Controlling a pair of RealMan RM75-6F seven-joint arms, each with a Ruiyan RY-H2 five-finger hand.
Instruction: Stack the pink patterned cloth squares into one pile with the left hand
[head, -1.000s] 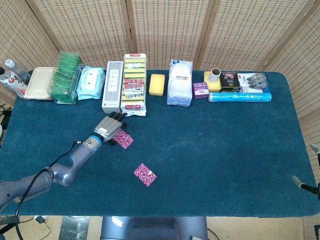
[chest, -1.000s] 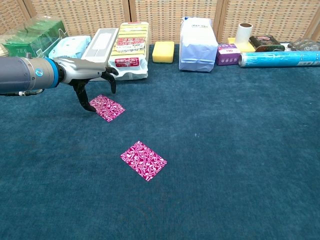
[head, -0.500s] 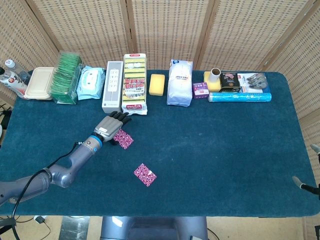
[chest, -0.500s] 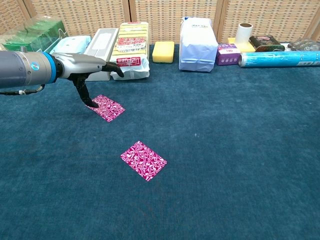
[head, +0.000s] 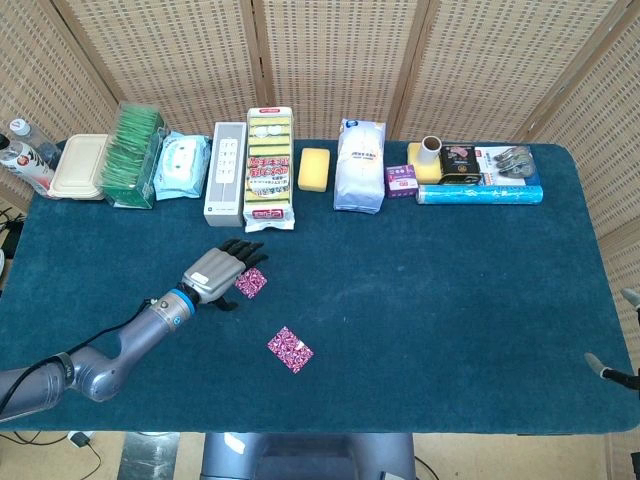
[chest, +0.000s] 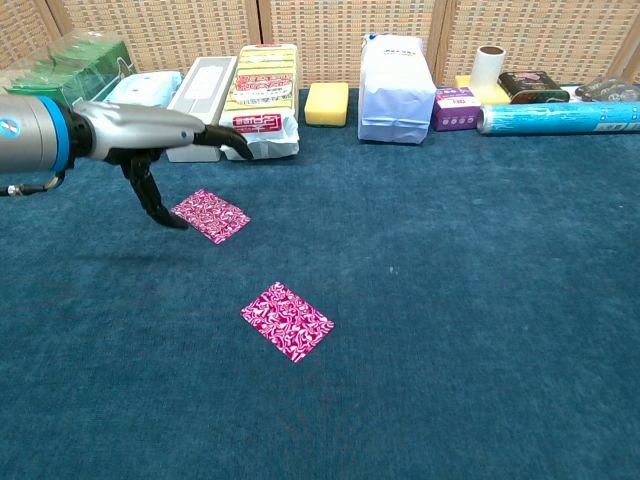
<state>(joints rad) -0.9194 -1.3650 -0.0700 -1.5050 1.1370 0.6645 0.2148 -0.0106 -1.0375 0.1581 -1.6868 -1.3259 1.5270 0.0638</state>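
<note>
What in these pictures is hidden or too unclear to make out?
- Far cloth square: head view, its left part lies under the left hand.
- Whether the fingers touch that square: chest view leaves it unclear.
- Right hand: only dark tips at the head view's right edge, cut off.
- Box labels along the back row: too small to read.

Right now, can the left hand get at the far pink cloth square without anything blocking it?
Probably yes. The left hand hangs just beside the far cloth, fingers spread and holding nothing. The cloth lies flat on bare table, and the nearest boxes stand well behind it.
</note>
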